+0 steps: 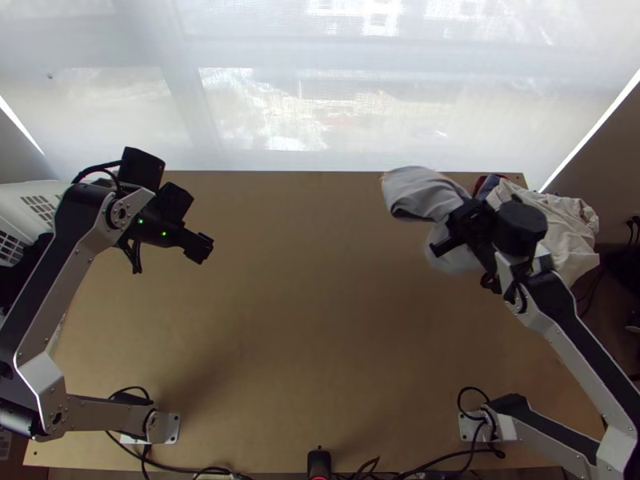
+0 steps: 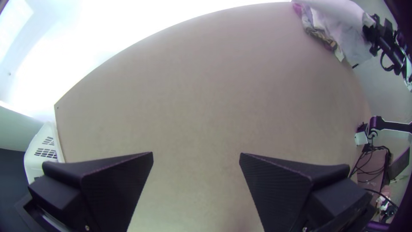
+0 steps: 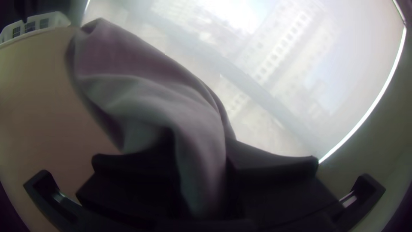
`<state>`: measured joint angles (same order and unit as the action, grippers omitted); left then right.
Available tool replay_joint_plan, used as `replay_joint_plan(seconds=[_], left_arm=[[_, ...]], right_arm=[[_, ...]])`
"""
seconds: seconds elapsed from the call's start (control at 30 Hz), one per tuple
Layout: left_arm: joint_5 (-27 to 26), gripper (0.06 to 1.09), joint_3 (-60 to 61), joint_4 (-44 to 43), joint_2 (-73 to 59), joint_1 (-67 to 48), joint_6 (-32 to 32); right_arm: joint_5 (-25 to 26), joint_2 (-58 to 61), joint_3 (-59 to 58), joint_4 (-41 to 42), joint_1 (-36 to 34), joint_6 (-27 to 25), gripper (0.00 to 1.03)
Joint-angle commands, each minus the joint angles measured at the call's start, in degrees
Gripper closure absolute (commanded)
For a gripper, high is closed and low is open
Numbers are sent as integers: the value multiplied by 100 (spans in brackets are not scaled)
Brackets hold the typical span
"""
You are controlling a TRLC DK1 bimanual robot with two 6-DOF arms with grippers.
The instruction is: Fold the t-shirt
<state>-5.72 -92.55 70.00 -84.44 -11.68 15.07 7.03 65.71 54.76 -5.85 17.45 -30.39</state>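
Left black two-fingered end effector point(image 2: 196, 158): parted, empty, above the light wooden tabletop point(image 1: 304, 336). Right black end effector point(image 1: 458, 228): clamped on the folded grey cloth t-shirt point(image 1: 420, 192), towards the far right. Assessment: folding done; placing on the pile at the right outstanding.

A hand can pass over the middle of the table point(image 1: 312, 320); the left gripper point(image 1: 200, 248) and the right gripper point(image 1: 453, 234) with shirt point(image 1: 424, 192) block the sides

I logged: table point(image 1: 304, 320), light wood, one | arm base plates point(image 1: 171, 429), two, sat toward its near edge | black cables point(image 1: 148, 461) lay along that edge
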Motion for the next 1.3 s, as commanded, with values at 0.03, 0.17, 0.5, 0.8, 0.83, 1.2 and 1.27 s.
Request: replay_joint_plan(seconds=[0.03, 0.17, 0.5, 0.8, 0.83, 1.2, 1.27], left_arm=[[0, 10, 80, -4, 86, 193, 40], [0, 10, 167, -4, 139, 237, 49], [0, 10, 352, -4, 323, 360, 75], [0, 10, 493, 49, 499, 623, 128], [0, 10, 493, 58, 517, 658, 137], [0, 10, 317, 76, 464, 790, 137], [0, 10, 352, 84, 473, 799, 137]], right_arm=[[-1107, 144, 843, -127, -2378, -63, 100], [-1880, 706, 1406, -75, -3784, -195, 100], [-2847, 2631, 3278, -22, -5454, -503, 100], [-2882, 2754, 2188, 49, -5331, -582, 100], [-2882, 2692, 1880, 84, -5270, -573, 100], [-2469, 2183, -80, 778, -4057, -116, 100], [-2399, 2297, -141, 875, -3995, -125, 100]])
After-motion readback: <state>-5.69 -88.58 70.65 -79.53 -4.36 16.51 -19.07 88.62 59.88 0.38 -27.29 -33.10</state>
